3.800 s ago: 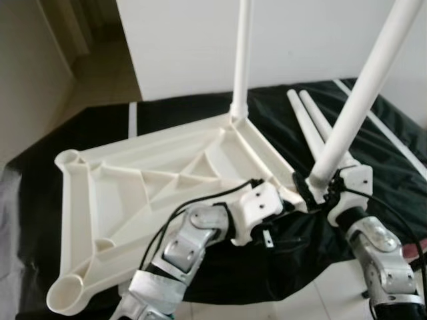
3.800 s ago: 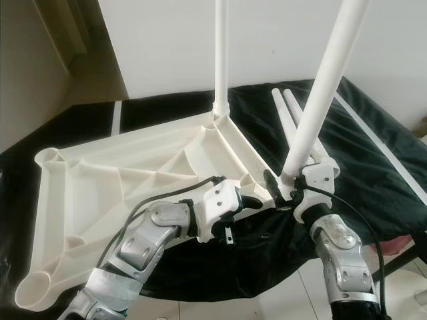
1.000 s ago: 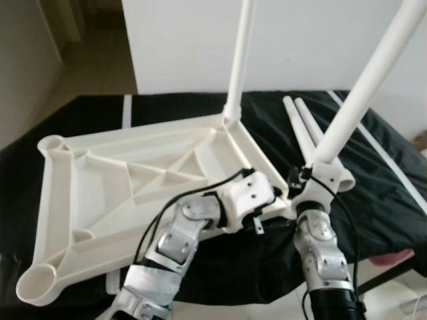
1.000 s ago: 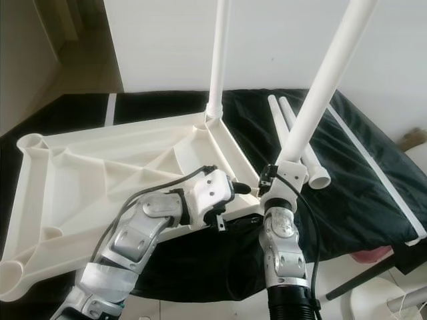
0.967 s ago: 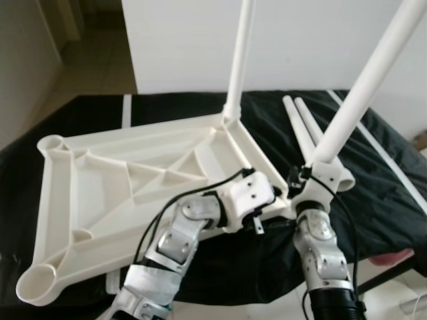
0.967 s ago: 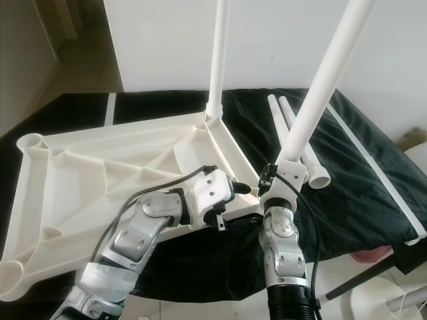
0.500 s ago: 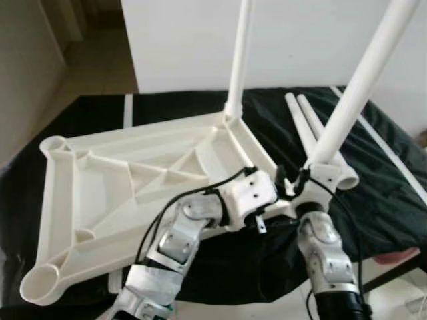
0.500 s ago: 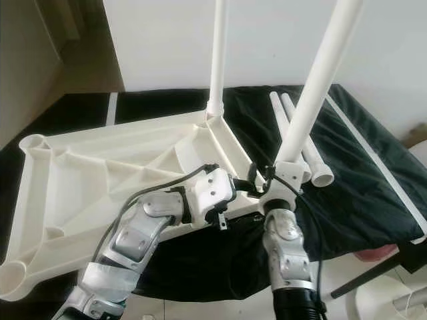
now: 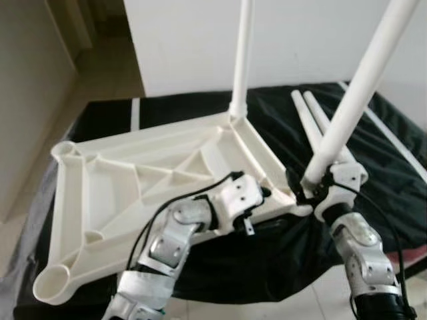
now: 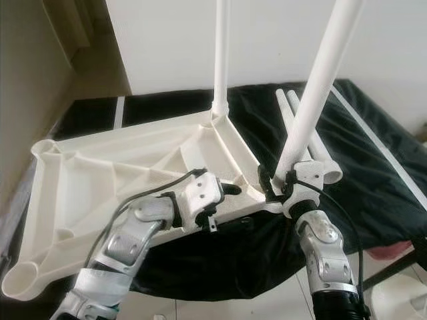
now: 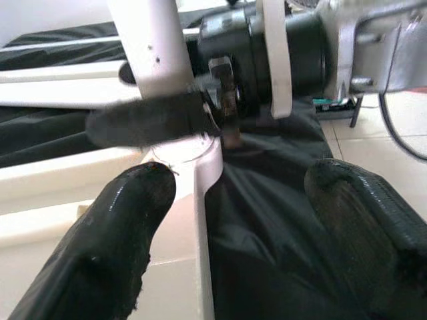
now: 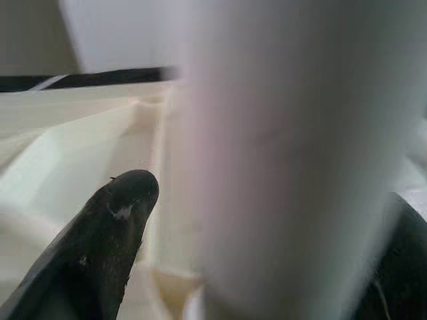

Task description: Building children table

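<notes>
The white plastic tabletop (image 9: 120, 187) lies upside down on a black cloth. One white leg (image 9: 241, 60) stands upright in its far corner. A second leg (image 9: 357, 93) leans up to the right from the near right corner, and my right gripper (image 9: 303, 190) is open around its base; in the right wrist view the leg (image 12: 293, 153) sits between the black fingers (image 12: 113, 233). My left gripper (image 9: 270, 193) is open at the same corner, with its fingers (image 11: 127, 227) on either side of the tabletop's rim (image 11: 207, 200). Two loose legs (image 9: 310, 117) lie on the cloth behind.
The black cloth (image 9: 400, 193) hangs over the front edge onto pale floor tiles. A white wall panel (image 9: 187, 40) rises behind the table, with a dim passage at the far left. A pink object (image 9: 417, 250) and a dark stand leg (image 10: 400, 263) sit at the lower right.
The camera has shifted, so the whole scene sits a little further right. My right forearm has swung outward to the right, its gripper staying on the leg's base. The left gripper stays at the rim.
</notes>
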Motion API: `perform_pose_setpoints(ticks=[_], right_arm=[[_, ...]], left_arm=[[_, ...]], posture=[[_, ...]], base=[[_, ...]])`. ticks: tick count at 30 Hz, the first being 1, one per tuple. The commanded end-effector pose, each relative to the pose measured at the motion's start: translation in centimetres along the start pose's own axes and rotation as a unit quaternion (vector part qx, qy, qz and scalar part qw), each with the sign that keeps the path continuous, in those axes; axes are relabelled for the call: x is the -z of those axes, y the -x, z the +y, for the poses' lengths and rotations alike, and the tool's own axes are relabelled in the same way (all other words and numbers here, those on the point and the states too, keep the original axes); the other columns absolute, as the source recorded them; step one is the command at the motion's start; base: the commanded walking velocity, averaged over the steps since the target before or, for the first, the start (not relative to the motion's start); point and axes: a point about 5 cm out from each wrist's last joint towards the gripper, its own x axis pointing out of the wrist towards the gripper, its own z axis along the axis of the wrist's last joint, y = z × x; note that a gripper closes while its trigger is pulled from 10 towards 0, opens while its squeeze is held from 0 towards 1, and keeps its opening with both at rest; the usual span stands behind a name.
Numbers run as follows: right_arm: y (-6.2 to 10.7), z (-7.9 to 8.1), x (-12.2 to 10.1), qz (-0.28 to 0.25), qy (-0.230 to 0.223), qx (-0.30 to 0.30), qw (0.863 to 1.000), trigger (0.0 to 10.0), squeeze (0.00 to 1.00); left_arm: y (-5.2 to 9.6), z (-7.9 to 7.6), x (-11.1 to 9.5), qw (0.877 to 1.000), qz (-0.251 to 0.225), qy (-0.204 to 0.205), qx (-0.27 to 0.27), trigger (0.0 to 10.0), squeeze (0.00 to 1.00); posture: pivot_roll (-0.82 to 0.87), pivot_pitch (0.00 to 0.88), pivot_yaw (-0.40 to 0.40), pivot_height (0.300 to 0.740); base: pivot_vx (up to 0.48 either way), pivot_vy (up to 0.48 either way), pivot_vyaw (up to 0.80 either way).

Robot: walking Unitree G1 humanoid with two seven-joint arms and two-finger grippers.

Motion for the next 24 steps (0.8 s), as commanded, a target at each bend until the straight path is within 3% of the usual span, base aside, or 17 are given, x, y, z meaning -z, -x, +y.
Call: perform_pose_setpoints(ticks=[1, 3, 6, 19, 20, 22, 24], right_arm=[[0.1, -0.4, 0.0, -0.001, 0.003, -0.005, 1.0, 10.0, 0.0], [0.1, -0.6, 0.0, 0.001, 0.008, -0.023, 1.0, 10.0, 0.0], [-0.2, -1.3, -0.2, 0.009, 0.04, -0.097, 0.994, 10.0, 0.0], [-1.7, -2.5, -0.3, 0.017, 0.069, -0.151, 0.986, 10.0, 0.0], [-1.8, -2.6, -0.2, 0.02, 0.07, -0.156, 0.985, 5.3, 0.0], [-1.8, -2.8, 0.1, 0.027, 0.069, -0.162, 0.984, 0.0, 0.0], [-1.7, -2.8, 0.3, 0.031, 0.068, -0.164, 0.984, 0.0, 0.0]], left_arm=[[0.3, 0.1, 0.0, 1.0, 0.0, 0.002, -0.016, 10.0, 0.0], [0.5, 0.1, 0.1, 1.0, 0.001, 0.003, -0.014, 10.0, 0.0], [0.8, 0.3, 0.3, 1.0, 0.01, 0.006, -0.018, 10.0, 0.0], [0.4, -0.6, -0.1, 1.0, -0.002, 0.014, -0.002, 10.0, 0.0], [0.3, -0.6, -0.1, 1.0, -0.002, 0.014, -0.003, 10.0, 0.0], [0.3, -0.6, -0.1, 1.0, -0.003, 0.015, -0.005, 10.0, 0.0], [0.3, -0.6, -0.2, 1.0, -0.003, 0.015, -0.006, 10.0, 0.0]], posture=[[0.01, 0.0, 0.029, 0.74], [0.01, 0.0, 0.029, 0.74], [0.01, 0.0, 0.033, 0.74], [0.01, 0.0, 0.016, 0.74], [0.01, 0.0, 0.012, 0.74], [0.01, 0.0, 0.01, 0.74], [0.01, 0.0, 0.01, 0.74]], base=[[0.0, 0.0, 0.0], [0.0, 0.0, 0.0], [0.0, 0.0, 0.0], [0.0, 0.0, 0.0], [0.0, 0.0, 0.0], [0.0, 0.0, 0.0], [0.0, 0.0, 0.0]])
